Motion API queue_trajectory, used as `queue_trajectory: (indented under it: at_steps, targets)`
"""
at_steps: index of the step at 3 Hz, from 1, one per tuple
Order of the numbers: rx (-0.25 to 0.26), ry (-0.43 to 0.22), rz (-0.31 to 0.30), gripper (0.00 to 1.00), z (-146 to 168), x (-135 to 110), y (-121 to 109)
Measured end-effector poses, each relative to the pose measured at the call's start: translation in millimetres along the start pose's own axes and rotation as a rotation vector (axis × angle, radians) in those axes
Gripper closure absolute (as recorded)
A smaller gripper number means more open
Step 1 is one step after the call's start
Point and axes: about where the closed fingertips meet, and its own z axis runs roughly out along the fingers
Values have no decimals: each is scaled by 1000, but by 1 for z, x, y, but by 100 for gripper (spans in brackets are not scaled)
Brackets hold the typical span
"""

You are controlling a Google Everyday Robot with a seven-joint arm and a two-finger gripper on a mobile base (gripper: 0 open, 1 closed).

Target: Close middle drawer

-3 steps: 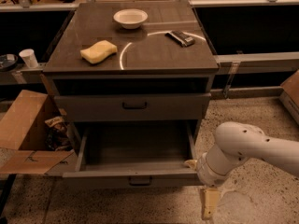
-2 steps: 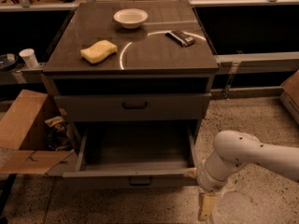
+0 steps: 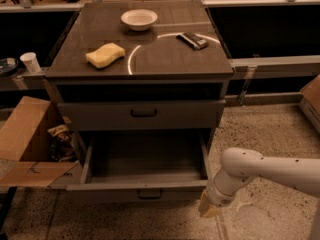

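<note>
The middle drawer (image 3: 137, 190) is pulled far out of the grey cabinet, and its empty inside shows. Its low front panel faces me with a small dark handle (image 3: 149, 194) at the centre. Above it the taller-fronted drawer (image 3: 142, 115) is closed. The lowest drawer is hidden under the open one. My gripper (image 3: 208, 210), at the end of the white arm (image 3: 260, 173), points down to the floor. It is just beside the right end of the middle drawer's front panel, close to or touching it.
On the cabinet top (image 3: 165, 59) lie a yellow sponge (image 3: 105, 55), a white bowl (image 3: 139, 19) and a dark flat object (image 3: 193, 40). An open cardboard box (image 3: 27, 144) stands at the left of the drawer. A white cup (image 3: 31, 62) is further left.
The arm has lowered and drawn in to the left, bringing the gripper nearer the drawer's front right corner. The drawer stays open by the same amount.
</note>
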Motion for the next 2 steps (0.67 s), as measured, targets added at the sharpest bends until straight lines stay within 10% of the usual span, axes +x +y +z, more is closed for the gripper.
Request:
queue_trajectory:
  at_steps: [2]
  targets:
    - [90,13,25,100,14,7,-58]
